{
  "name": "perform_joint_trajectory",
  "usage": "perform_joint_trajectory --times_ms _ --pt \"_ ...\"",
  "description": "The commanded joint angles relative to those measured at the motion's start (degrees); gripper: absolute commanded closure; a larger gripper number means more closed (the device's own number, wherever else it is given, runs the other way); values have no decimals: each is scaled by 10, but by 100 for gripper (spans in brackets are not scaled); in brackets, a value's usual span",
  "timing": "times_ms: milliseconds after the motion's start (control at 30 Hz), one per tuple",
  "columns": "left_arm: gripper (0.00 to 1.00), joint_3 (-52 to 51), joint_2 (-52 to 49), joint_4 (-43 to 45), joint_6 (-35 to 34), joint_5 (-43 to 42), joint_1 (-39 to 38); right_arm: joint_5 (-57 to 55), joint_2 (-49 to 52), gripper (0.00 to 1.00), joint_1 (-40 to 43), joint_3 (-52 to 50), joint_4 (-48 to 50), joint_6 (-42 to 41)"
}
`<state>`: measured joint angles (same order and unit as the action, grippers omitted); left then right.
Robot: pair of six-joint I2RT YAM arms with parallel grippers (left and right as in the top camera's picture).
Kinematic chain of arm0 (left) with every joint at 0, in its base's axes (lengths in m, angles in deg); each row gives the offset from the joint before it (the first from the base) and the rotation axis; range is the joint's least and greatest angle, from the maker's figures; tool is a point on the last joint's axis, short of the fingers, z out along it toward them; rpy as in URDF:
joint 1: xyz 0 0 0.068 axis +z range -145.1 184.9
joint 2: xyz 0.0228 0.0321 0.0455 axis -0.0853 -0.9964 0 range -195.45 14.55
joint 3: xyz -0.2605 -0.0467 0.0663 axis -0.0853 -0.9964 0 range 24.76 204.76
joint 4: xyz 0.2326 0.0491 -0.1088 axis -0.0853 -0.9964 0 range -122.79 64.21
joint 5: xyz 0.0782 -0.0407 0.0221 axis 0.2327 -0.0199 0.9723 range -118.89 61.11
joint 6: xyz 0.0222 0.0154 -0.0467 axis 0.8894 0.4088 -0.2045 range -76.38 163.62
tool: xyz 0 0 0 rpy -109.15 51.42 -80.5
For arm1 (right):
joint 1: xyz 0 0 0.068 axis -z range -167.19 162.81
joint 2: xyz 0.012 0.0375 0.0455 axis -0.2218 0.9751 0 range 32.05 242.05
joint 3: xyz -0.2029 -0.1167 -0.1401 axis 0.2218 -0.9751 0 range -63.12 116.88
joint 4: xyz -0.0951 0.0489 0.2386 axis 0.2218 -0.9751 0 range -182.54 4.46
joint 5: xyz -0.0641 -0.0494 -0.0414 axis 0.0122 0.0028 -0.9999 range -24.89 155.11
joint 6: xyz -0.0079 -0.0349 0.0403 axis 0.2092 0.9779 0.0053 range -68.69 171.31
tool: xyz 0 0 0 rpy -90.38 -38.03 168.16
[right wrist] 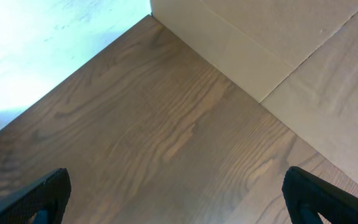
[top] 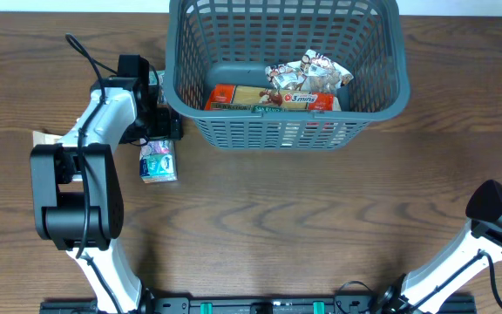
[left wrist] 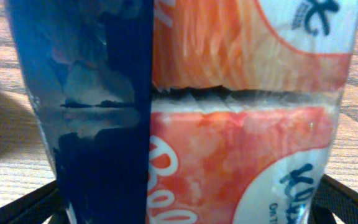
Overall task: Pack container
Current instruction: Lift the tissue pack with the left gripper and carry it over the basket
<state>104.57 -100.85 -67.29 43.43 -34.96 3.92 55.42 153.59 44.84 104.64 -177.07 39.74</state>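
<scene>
Beside the container (top: 286, 131), the left gripper (left wrist: 185, 202) is around, and may or may not be clamping, a glossy blue-and-orange packet (left wrist: 229, 124) that could slip; the right gripper (right wrist: 179, 193) gapes.

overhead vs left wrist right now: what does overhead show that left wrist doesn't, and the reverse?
Overhead only: the container with snack packets inside, a teal packet on the table beside the left arm, and the right arm at the near right edge.
Left wrist only: a blue and orange packet filling the frame between the fingers of the left gripper; whether they clamp it cannot be told.
Both: the wooden table.
</scene>
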Motion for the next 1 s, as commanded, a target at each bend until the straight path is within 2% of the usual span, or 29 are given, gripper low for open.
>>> perform_joint_trajectory --times_ms 0,100,133,200,233,300,333,400,433,633,867,967 --pt "1 10 1 0 3 -6 0 -2 0 1 6 1 -1 -6" --pt "2 10 -2 -1 3 -6 0 -2 0 1 6 1 -1 -6" --pt "8 10 -3 -2 3 -6 0 -2 0 1 6 1 -1 -6" --pt "43 10 -3 -2 3 -5 0 -2 0 1 6 1 -1 -6" --pt "52 10 -3 -2 3 -6 0 -2 0 1 6 1 -1 -6" --pt "59 10 -3 -2 3 -5 0 -2 0 1 6 1 -1 -6" --pt "66 10 -3 -2 3 -5 0 -2 0 1 6 1 -1 -6" --pt "89 10 -3 -2 3 -6 0 -2 0 1 6 1 -1 -6" --pt "94 10 -3 -2 3 -5 0 -2 0 1 6 1 -1 -6" --pt "94 12 7 -1 -6 -2 1 -2 0 1 6 1 -1 -6" --pt "94 36 75 7 -113 95 34 -2 0 1 6 1 -1 -6" --pt "94 59 123 7 -138 111 65 -2 0 1 6 1 -1 -6"
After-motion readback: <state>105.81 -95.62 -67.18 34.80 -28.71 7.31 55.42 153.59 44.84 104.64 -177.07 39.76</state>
